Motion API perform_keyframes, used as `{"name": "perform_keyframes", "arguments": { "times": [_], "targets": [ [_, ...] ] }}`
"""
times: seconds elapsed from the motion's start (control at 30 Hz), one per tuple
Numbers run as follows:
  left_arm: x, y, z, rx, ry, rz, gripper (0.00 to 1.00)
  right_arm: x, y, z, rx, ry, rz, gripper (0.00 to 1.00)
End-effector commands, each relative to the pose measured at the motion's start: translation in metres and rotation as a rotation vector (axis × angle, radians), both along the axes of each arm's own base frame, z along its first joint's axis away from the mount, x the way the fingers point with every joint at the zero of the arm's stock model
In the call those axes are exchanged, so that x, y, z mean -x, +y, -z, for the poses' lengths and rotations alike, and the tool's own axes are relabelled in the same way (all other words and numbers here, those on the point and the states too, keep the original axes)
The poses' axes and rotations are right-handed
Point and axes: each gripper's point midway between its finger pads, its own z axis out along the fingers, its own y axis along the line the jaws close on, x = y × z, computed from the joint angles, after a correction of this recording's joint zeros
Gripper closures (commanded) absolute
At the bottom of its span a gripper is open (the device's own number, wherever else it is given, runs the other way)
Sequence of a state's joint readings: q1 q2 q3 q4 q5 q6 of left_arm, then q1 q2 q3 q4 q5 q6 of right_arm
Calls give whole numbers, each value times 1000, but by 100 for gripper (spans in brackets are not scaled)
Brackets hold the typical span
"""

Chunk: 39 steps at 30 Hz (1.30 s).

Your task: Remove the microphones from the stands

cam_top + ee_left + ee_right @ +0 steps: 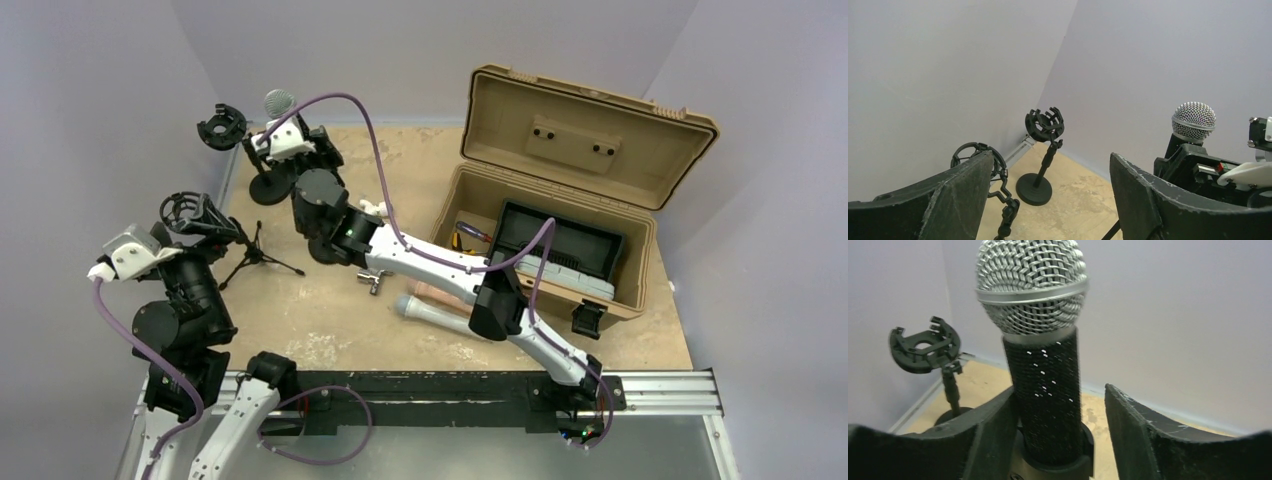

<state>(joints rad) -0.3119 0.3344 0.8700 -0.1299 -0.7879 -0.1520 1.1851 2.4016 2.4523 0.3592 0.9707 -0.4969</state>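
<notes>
The microphone [1043,375] has a silver mesh head [279,102] and a black body, and stands upright in a black stand clip [1085,447]. My right gripper [1059,390] is open around the body: its left finger touches it, and the right finger stands a gap away. In the top view this gripper [287,140] sits at the back left of the table and hides part of the stand below it. The microphone also shows in the left wrist view [1194,120]. My left gripper [1050,156] is open and empty, beside the ring mount [973,150] of a small tripod stand [255,255].
An empty stand with a ring mount [221,127] and a round base [270,187] stands near the back-left wall. A second, grey microphone [440,315] lies under my right arm. An open tan case [560,220] fills the right side. Walls close in at left and back.
</notes>
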Motion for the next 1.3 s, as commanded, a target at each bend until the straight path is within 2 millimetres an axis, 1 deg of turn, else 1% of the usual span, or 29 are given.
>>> {"name": "perform_keyframes", "arguments": {
  "times": [0.0,0.07,0.17,0.23,0.27,0.37,0.47,0.53,0.7,0.77,0.83,0.9,0.93,0.97,1.1,1.13,1.17,1.27],
  "targets": [
    [-13,-8,4,-5,21,30,17,5,-2,-56,-78,-61,-160,46],
    [-17,-11,6,-9,35,39,17,6,3,-60,-75,-62,-226,54],
    [-24,-16,11,-6,57,64,17,9,13,-66,-67,-72,-345,68],
    [-28,-25,16,-6,82,111,17,14,14,-76,-59,-92,-430,78],
    [-30,-30,20,-5,100,142,17,18,17,-76,-41,-103,-479,81],
    [-36,-48,37,-10,173,238,15,32,26,-76,30,-144,-625,89],
    [-39,-66,58,-27,264,341,13,42,29,-74,80,-173,-724,96],
    [-38,-82,70,-75,314,434,13,45,29,-71,109,-185,-789,100],
    [-33,-120,97,-189,382,656,10,52,24,-65,172,-219,-959,100],
    [-30,-135,103,-240,389,747,9,56,22,-59,195,-231,-1037,100],
    [-27,-150,103,-292,373,836,9,58,19,-55,214,-240,-1109,100],
    [-27,-160,103,-351,345,894,8,61,16,-52,232,-256,-1177,100],
    [-30,-162,105,-377,341,897,8,61,14,-51,237,-261,-1194,100],
    [-36,-159,108,-398,346,873,7,59,13,-51,240,-266,-1200,100],
    [-61,-132,116,-405,381,694,6,58,12,-55,254,-284,-1201,100],
    [-66,-129,115,-402,369,675,5,57,11,-54,257,-282,-1204,100],
    [-70,-127,112,-436,360,663,5,56,10,-53,261,-284,-1213,100],
    [-85,-130,110,-527,359,675,5,54,6,-54,247,-287,-1248,100]
  ]
}}
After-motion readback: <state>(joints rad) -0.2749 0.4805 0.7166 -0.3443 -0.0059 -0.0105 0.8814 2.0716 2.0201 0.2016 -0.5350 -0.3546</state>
